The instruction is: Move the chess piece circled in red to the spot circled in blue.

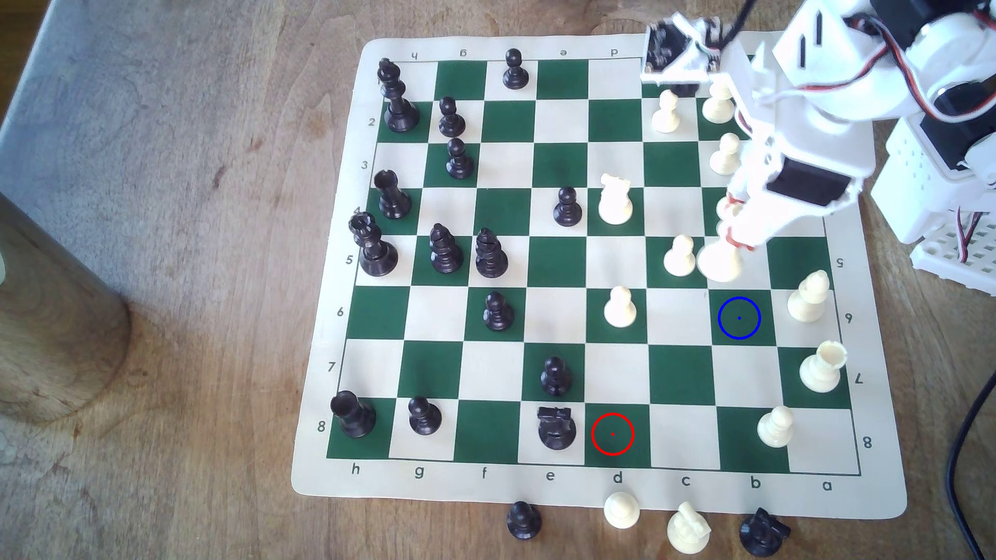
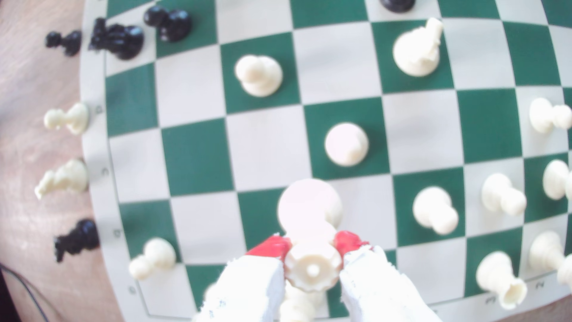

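My gripper (image 1: 732, 229) is shut on the chess piece circled in red, a cream queen (image 1: 719, 261), gripping it just under its spiky coronet. The queen hangs tilted over row 5 of the board, one square back from the spot circled in blue (image 1: 739, 317), a green square that stands bare. The red ring (image 1: 613, 434) marks a bare green square in row 8. In the wrist view the red-tipped fingers (image 2: 272, 247) clamp the queen (image 2: 311, 269) from both sides, with its round base pointing at the board below.
A cream pawn (image 1: 679, 256) stands close beside the queen. A cream bishop (image 1: 807, 296) and rook (image 1: 822, 366) flank the blue-ringed square on the exterior view's right. A black knight (image 1: 556, 428) sits next to the red ring. Captured pieces lie off the mat's (image 1: 334, 484) near edge.
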Motion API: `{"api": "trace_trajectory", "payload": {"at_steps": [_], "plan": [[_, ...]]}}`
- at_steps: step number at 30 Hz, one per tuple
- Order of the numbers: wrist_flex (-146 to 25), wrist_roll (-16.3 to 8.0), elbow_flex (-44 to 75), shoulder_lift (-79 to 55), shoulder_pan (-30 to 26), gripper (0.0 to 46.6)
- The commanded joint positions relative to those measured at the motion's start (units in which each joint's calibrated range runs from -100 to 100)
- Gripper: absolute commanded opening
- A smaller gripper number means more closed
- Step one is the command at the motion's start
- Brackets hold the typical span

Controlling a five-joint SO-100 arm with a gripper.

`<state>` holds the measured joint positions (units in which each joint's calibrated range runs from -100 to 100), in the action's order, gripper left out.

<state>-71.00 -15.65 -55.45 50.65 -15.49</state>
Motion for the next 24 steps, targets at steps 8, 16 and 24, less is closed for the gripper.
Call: {"api": "trace_trajectory", "payload": {"at_steps": [8, 16, 24], "plan": [[4.9, -1.5, -3.9, 0.2, -5.1, 4.0], [8.0, -1.9, -2.4, -4.6, -7.1, 4.1], [8.8, -1.5, -2.7, -6.5, -7.2, 4.1]]}}
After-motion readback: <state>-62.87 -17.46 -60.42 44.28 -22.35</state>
